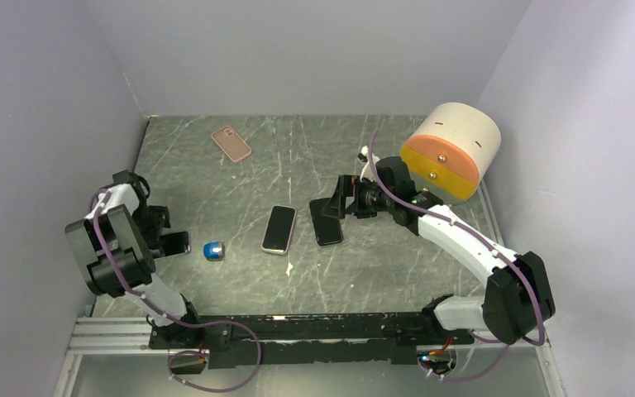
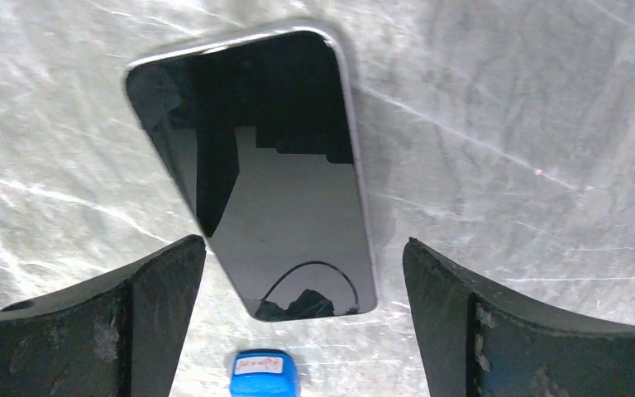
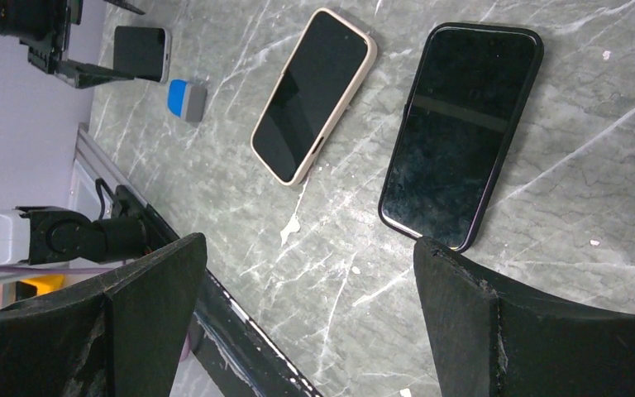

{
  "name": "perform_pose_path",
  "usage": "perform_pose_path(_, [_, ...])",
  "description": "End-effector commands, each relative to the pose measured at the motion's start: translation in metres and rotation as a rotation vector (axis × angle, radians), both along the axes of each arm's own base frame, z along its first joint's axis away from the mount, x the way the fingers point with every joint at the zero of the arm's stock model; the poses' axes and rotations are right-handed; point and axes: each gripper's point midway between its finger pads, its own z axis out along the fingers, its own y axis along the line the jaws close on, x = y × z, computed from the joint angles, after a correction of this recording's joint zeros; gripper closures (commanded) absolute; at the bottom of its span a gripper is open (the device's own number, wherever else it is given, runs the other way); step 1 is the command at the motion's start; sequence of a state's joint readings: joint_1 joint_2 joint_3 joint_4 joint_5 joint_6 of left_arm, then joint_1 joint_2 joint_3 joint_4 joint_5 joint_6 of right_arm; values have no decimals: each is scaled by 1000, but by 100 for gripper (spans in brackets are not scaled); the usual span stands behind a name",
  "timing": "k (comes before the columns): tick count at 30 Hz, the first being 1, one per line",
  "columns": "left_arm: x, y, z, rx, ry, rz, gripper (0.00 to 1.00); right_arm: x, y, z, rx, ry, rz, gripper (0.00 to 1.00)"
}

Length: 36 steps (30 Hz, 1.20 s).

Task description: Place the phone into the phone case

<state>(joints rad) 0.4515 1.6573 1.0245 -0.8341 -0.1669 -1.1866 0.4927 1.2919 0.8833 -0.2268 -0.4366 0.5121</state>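
A dark phone with a silver edge (image 2: 273,182) lies screen up on the marble table at the left; in the top view (image 1: 179,242) it is partly under my left gripper. My left gripper (image 2: 304,248) is open, its fingers on either side of the phone's near end; it also shows in the top view (image 1: 168,240). An empty pink phone case (image 1: 231,143) lies at the far middle-left, well apart. My right gripper (image 3: 310,240) is open and empty, above the table by a black phone; the top view shows it too (image 1: 336,198).
A phone in a beige case (image 1: 279,229) and a black phone in a dark case (image 1: 327,222) lie side by side mid-table, also in the right wrist view (image 3: 314,95) (image 3: 460,136). A small blue block (image 1: 214,251) sits near my left gripper. A cream-and-orange cylinder (image 1: 453,149) stands at the back right.
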Motion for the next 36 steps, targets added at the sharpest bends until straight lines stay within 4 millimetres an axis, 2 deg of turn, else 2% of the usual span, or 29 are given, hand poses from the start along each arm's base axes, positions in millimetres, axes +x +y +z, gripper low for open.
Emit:
perform_pose_path(1, [-20, 18, 12, 101, -18, 40, 6, 4, 5, 23, 40, -59, 9, 2])
perform_pose_path(5, [-28, 24, 10, 95, -63, 76, 6, 3, 5, 28, 41, -67, 17, 2])
perform_pose_path(9, [-30, 26, 3, 75, -35, 97, 6, 2, 7, 31, 45, -64, 36, 2])
perform_pose_path(15, [-23, 31, -7, 71, -42, 111, 6, -5, 9, 29, 88, -44, 35, 2])
perform_pose_path(26, [-16, 21, -27, -6, -38, 92, 9, -16, 2, 27, 99, -31, 9, 2])
perform_pose_path(31, [-10, 16, -26, -28, -40, 74, 23, -16, 3, 26, 103, -23, 4, 2])
perform_pose_path(36, [7, 14, -16, -29, -116, 33, 30, -12, 8, 26, 122, -15, 1, 2])
